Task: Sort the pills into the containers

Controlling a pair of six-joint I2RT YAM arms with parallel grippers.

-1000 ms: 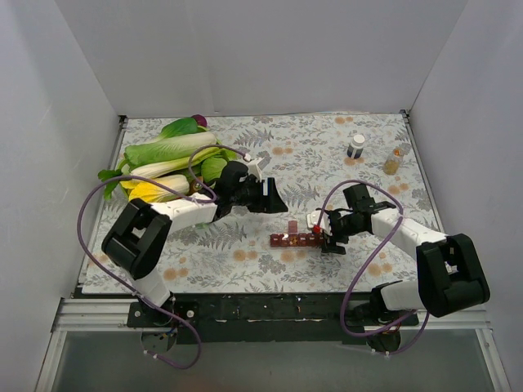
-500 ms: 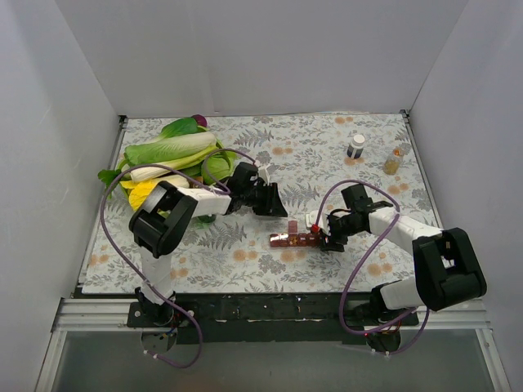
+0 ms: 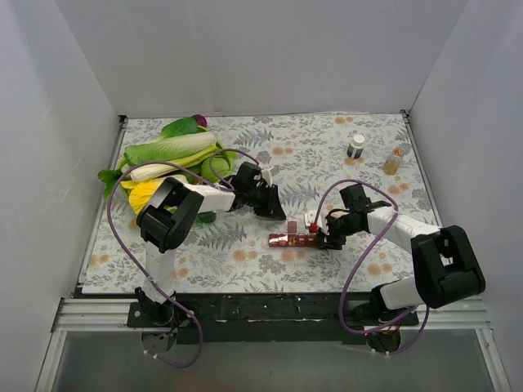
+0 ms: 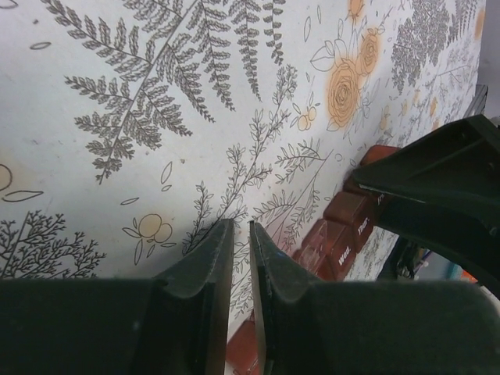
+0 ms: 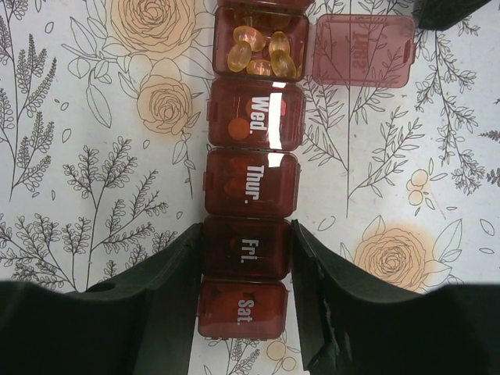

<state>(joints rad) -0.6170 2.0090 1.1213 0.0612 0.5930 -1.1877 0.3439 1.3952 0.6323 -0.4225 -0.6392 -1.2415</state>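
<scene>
The left tool (image 4: pixel 241 234) hangs over the table (image 4: pixel 117 117) with its fingers almost pressed together and nothing clearly between them. The right tool (image 5: pixel 248 242) pinches the containers (image 5: pixel 251 187), lying flat mid-table, across the Fri. compartment (image 5: pixel 248 251). Gripped so near one end, the strip could swivel or tip when moved, and the amber pills (image 5: pixel 258 48) in its open compartment (image 5: pixel 219 45) would spill.

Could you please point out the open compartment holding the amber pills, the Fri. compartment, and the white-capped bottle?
open compartment (image 5: pixel 219 48): right wrist view, its left wall.
Fri. compartment (image 5: pixel 248 248): right wrist view, its closed lid.
white-capped bottle (image 3: pixel 356 146): top external view, mid-body.
</scene>
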